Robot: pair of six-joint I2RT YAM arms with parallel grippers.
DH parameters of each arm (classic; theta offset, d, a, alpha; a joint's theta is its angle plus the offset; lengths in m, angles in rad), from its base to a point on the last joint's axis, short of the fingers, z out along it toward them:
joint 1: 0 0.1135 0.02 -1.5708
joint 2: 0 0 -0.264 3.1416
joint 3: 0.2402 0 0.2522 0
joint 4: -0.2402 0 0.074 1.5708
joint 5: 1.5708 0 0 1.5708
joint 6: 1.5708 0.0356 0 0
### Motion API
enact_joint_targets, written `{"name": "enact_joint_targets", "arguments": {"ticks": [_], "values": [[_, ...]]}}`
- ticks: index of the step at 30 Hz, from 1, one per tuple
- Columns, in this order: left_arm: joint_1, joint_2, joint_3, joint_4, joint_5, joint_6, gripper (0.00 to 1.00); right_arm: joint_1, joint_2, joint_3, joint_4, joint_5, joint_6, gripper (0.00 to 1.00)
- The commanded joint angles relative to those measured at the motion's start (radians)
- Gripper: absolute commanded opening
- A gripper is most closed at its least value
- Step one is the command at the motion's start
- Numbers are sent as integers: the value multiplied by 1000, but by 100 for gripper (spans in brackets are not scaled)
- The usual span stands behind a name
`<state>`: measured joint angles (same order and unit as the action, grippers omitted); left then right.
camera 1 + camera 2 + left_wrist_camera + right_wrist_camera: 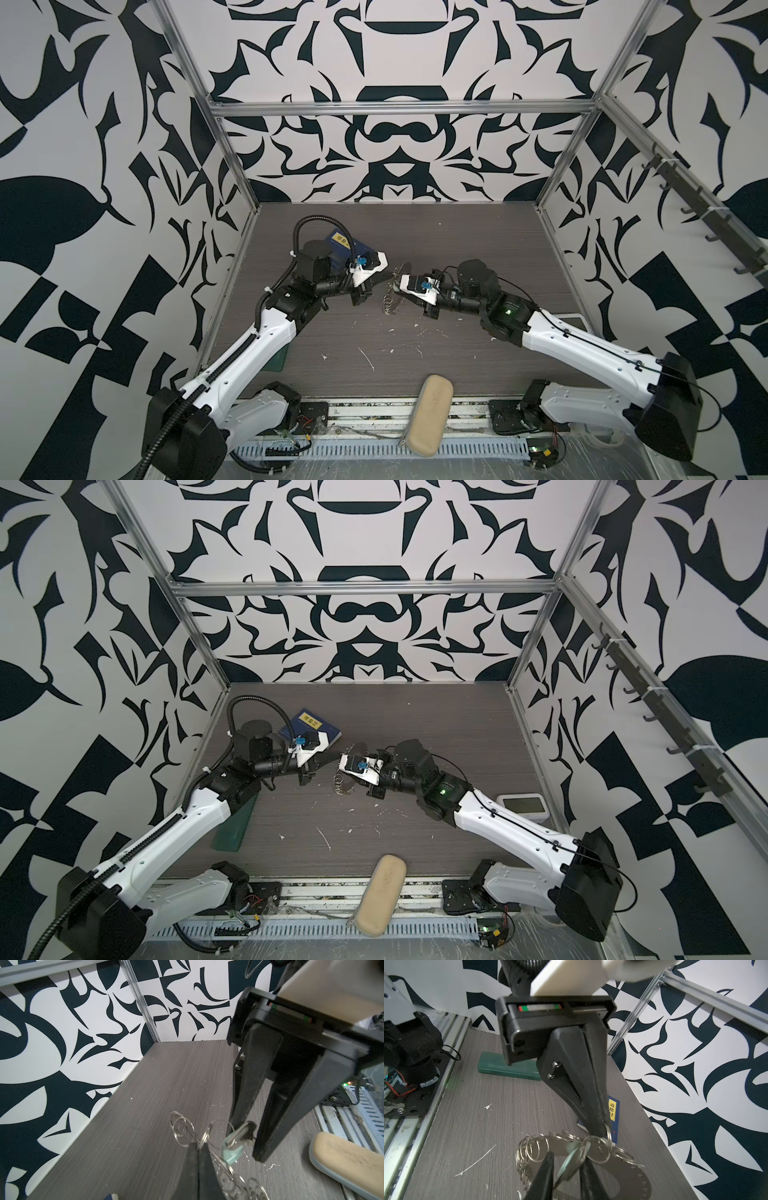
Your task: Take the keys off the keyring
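Right pincer (566, 1160), parted, straddles the keys (569, 1164); left pincer (601, 1130) clamps keyring (625, 1178)

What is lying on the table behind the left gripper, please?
A blue book with a yellow label lies flat there. The left gripper hides part of it, so the whole cover cannot be seen.

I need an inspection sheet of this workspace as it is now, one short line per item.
Surface: grey wood-grain tabletop, white specks and scratches.
Job's things: keyring between the grippers; silver key with mint tag among its split rings.
Clutter: blue book, green case, beige zip case, white screen device.
Grippers: left gripper shut on a keyring split ring; right gripper open astride the key.
Cables: black conduit on left arm; thin cable on right arm.
Surroundings: patterned walls, aluminium frame, hook rail.
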<state>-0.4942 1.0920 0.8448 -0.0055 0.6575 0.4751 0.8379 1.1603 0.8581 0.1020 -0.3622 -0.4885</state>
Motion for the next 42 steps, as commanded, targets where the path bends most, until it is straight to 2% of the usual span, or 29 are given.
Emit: {"name": "enact_joint_targets", "arguments": {"ticks": [1, 5, 14, 22, 28, 37, 42], "values": [[2, -27, 1, 75, -36, -7, 0, 27, -1, 10, 22, -64, 41, 26], [0, -39, -16, 103, -29, 0, 0, 12, 11, 8, 36, -62, 82, 27], [-1, -57, -46, 148, 1, 20, 0, -74, 19, 4, 125, -182, 231, 36], [-1, -67, -71, 187, 24, 30, 0, -127, -17, 8, 80, -253, 263, 38], [2, -76, -81, 140, 107, 143, 0, -224, -64, 8, 64, -380, 285, 37], [3, -81, -70, 63, 213, 245, 0, -263, 22, 79, -15, -526, 176, 35], [3, -83, -53, 6, 226, 279, 0, -263, 45, 86, -2, -562, 139, 35]]}}
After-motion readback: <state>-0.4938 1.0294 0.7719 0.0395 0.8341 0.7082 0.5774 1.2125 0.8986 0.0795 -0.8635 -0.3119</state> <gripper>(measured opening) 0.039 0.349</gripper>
